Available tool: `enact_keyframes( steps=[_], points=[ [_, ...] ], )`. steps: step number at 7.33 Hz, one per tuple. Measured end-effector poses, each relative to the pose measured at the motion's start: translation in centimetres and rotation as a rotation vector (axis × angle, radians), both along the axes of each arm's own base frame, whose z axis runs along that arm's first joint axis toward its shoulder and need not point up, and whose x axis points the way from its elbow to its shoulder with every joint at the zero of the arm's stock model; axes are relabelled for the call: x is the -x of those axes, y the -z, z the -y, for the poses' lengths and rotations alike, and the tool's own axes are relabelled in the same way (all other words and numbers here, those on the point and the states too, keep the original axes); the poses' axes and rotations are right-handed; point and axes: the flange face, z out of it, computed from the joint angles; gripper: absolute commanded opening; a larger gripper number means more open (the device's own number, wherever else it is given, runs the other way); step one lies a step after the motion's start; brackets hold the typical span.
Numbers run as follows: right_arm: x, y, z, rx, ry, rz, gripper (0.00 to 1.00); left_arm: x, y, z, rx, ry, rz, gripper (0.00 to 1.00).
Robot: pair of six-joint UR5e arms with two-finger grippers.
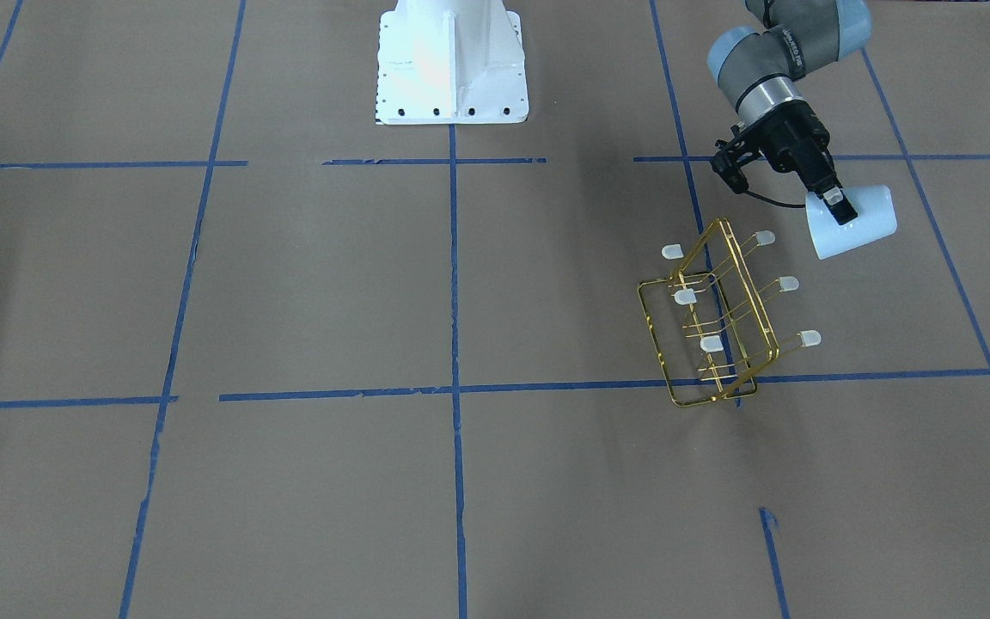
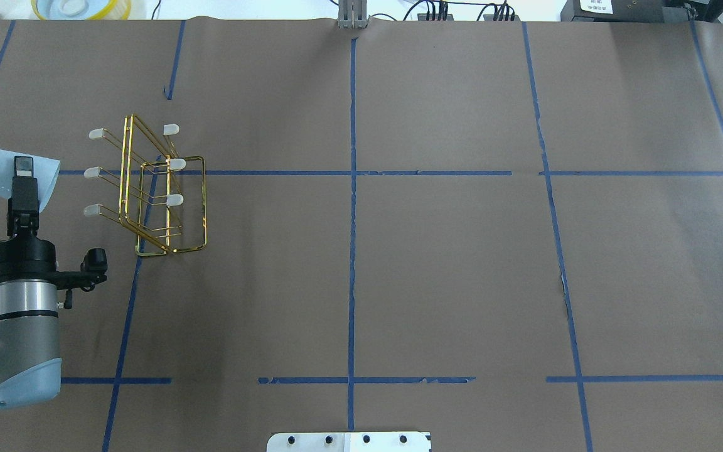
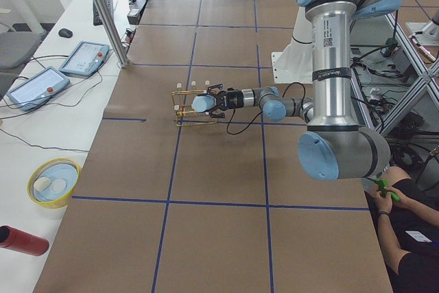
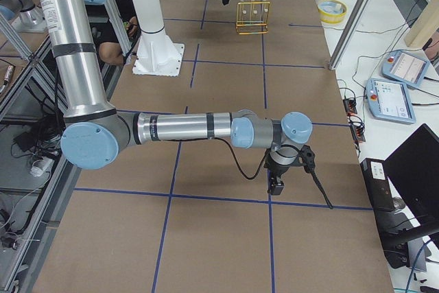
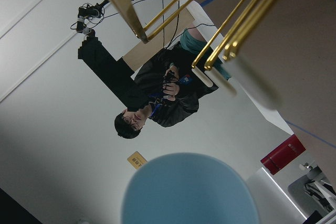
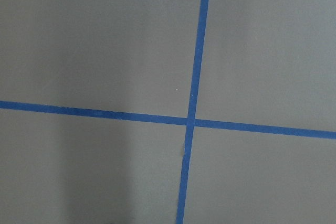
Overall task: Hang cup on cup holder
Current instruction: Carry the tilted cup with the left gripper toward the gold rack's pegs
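Note:
My left gripper (image 1: 840, 209) is shut on the pale blue-white cup (image 1: 860, 225) and holds it on its side above the table. The cup's wider end faces the gold wire cup holder (image 1: 718, 322). In the overhead view the cup (image 2: 4, 172) and gripper (image 2: 23, 168) are just left of the holder (image 2: 164, 201), apart from its capped prongs. The left wrist view shows the cup (image 5: 189, 190) below the prongs (image 5: 236, 30). My right gripper (image 4: 276, 183) hangs low over the table, far from both; I cannot tell whether it is open or shut.
The white robot base (image 1: 452, 60) stands at the middle of one table edge. A yellow-rimmed bowl (image 3: 53, 183) and a red cylinder (image 3: 20, 240) lie on the white side table past the far edge, with control tablets (image 3: 84, 56). An operator (image 5: 157, 98) stands beyond the holder.

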Motion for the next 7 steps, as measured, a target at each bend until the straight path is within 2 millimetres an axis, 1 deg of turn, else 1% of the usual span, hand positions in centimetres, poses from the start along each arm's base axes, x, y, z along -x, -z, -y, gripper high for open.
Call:
enact_keyframes(
  steps=[2,4,7],
  points=[
    [0.0,0.0,0.0,0.0,0.001,0.0,1.0,-0.4,0.5,-0.1,0.026,-0.019,0.153,0.39],
    [0.0,0.0,0.0,0.001,0.0,0.0,1.0,-1.6,0.7,-0.1,0.049,-0.03,0.266,0.4],
    [0.0,0.0,0.0,0.001,0.0,0.0,1.0,-2.8,0.3,-0.1,0.064,-0.043,0.34,0.41]
  ],
)
